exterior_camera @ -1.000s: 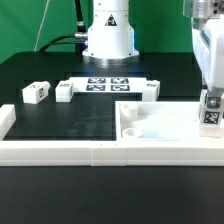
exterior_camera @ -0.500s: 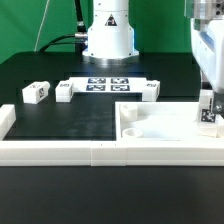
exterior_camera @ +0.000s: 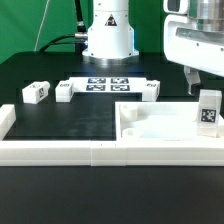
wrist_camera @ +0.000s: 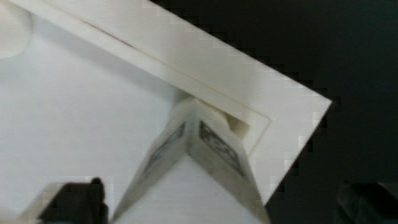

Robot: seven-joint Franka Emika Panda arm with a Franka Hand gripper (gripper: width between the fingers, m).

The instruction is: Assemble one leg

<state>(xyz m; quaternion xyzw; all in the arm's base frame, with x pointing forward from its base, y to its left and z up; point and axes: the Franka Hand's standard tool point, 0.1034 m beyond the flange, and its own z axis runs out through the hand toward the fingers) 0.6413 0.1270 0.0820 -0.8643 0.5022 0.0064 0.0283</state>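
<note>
A leg [exterior_camera: 208,110], a small white block with a black-and-white tag, stands upright on the near right corner of the large white panel [exterior_camera: 160,132]. My gripper [exterior_camera: 207,80] hangs just above it, clear of it. In the wrist view the leg [wrist_camera: 210,150] sits in the panel's corner [wrist_camera: 107,110], and the two dark fingertips [wrist_camera: 75,200] stand wide apart on either side of it. The gripper [wrist_camera: 217,208] is open and empty.
Three more legs lie on the black table: two at the exterior view's left [exterior_camera: 35,92] [exterior_camera: 64,90] and one [exterior_camera: 149,90] by the marker board [exterior_camera: 108,84]. White border rails [exterior_camera: 60,151] run along the front and left. The robot base [exterior_camera: 108,35] stands behind.
The gripper was down around the leg on the panel's right corner. It has let go, leaving the leg standing there.
</note>
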